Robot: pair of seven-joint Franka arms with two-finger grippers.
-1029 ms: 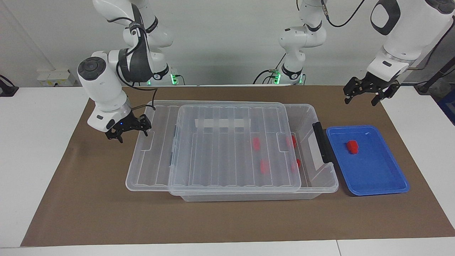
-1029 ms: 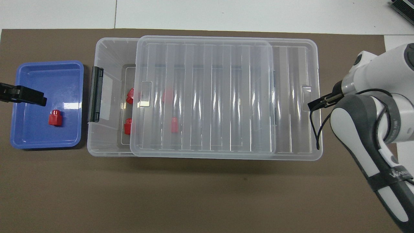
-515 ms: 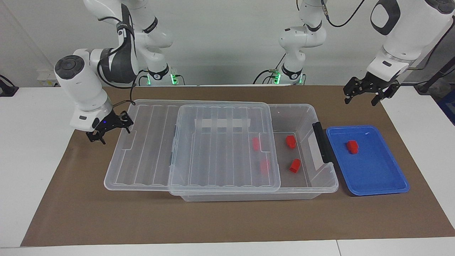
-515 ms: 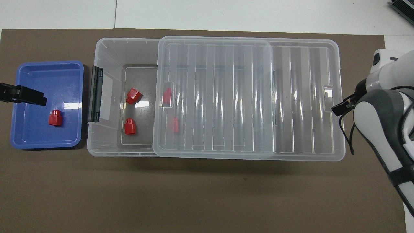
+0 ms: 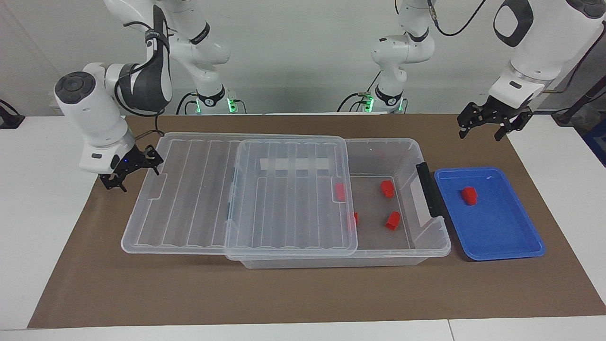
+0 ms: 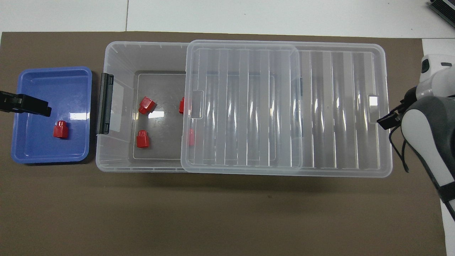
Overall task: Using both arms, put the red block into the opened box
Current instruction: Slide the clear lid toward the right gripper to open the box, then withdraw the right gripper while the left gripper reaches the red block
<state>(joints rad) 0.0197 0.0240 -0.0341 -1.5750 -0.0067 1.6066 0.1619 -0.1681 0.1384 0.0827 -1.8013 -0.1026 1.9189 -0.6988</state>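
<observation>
Left gripper is shown with its fingers spread and nothing between them. It is raised, and from above it covers the outer end of the blue tray. Right gripper is also spread wide and is set low against the end rim of the lid. One finger appears to touch that rim, but no clamping hold can be made out.

The red block is seen on its side and alone in the blue tray, toward the edge nearer to the robots. It is not yet held.

Just beside the tray, the box lies lengthwise on a brown mat, its black handle facing the tray. The lid is slid toward the right arm's end of the table, so the part of the box next to the tray is uncovered. Four other red blocks lie inside, two in the open and two at or under the lid's edge.

Several risks are judged from here:
- The lid overhangs the box a long way. A further pull could tip it off the rim.
- The small block could be pinched off-centre and dropped.
- The tray could be nudged by a low approach.
- A look-alike block already in the box could be taken by mistake.
</observation>
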